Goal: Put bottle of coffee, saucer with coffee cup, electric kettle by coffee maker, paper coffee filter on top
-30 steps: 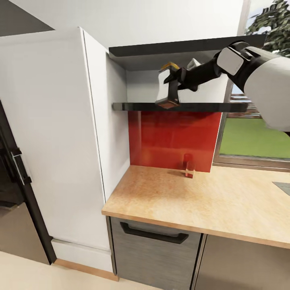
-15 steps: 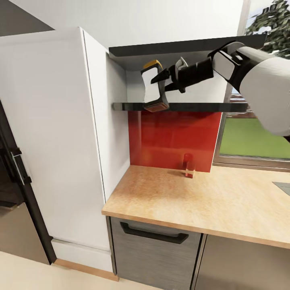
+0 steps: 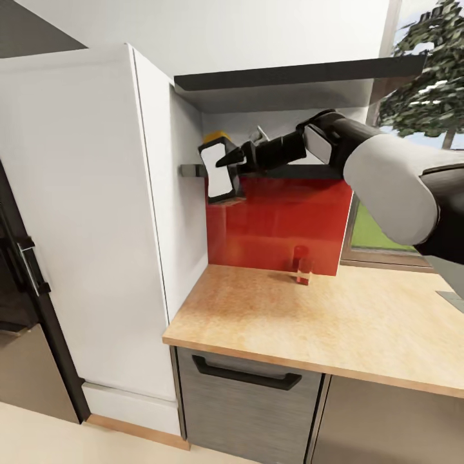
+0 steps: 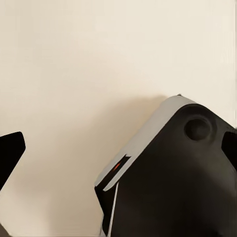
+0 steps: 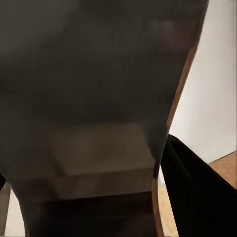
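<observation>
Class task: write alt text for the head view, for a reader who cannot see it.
The right gripper holds a small dark bottle with a white label and gold-yellow cap in the air, level with the black wall shelf and over the long beige wood-grain countertop. A small red shaker stands there against the red backsplash.
</observation>
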Controlling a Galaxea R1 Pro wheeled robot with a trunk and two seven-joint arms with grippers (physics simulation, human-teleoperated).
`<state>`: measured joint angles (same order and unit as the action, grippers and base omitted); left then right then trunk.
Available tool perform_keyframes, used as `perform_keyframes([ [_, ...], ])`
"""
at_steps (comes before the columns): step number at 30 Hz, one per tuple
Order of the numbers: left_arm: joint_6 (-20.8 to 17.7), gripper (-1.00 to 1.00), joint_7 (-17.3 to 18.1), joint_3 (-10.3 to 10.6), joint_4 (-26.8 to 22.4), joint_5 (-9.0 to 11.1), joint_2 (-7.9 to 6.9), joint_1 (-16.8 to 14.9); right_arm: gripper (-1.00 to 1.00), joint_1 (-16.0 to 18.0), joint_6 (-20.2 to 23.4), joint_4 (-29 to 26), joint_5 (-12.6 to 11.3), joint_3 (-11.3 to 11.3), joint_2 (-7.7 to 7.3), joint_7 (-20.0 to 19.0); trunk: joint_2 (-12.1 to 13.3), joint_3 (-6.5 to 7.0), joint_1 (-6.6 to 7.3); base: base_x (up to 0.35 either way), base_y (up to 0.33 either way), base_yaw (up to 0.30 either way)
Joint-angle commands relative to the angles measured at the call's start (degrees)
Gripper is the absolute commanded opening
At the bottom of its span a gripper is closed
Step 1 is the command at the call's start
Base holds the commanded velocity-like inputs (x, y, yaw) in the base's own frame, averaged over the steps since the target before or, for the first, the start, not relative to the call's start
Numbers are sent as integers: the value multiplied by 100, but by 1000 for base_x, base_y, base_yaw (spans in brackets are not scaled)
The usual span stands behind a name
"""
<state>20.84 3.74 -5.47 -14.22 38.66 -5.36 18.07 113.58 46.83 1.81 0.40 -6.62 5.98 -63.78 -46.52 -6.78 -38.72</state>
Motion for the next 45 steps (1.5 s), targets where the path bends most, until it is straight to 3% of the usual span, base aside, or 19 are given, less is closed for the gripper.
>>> perform_keyframes([
  [1,5,100,39,-24,-34,39,7,1,-100,-5,24,12,7,-59,-19,-67,-6,-7,-2,0,0,0],
  [12,33,100,39,-29,-106,55,16,3,-100,-172,226,12,191,-68,-166,-662,-6,66,-2,0,0,-83],
  [29,43,100,48,-31,-195,51,13,3,-100,-609,467,12,231,-73,-185,-733,-6,207,-2,0,0,-120],
  [32,43,100,48,-33,-198,54,24,3,-100,-642,466,12,232,-76,-300,-742,-6,232,-2,0,0,-120],
  [33,43,100,48,-33,-206,60,26,2,-100,-751,440,12,349,-77,-394,-752,-6,241,-2,0,0,-110],
  [37,43,100,46,-34,-215,62,26,2,-100,-849,413,12,597,-77,-426,-771,-6,274,-2,0,0,-107],
  [45,43,100,48,-34,-221,69,26,3,-100,-921,406,12,675,-77,-506,-763,-6,341,-2,0,0,-101],
])
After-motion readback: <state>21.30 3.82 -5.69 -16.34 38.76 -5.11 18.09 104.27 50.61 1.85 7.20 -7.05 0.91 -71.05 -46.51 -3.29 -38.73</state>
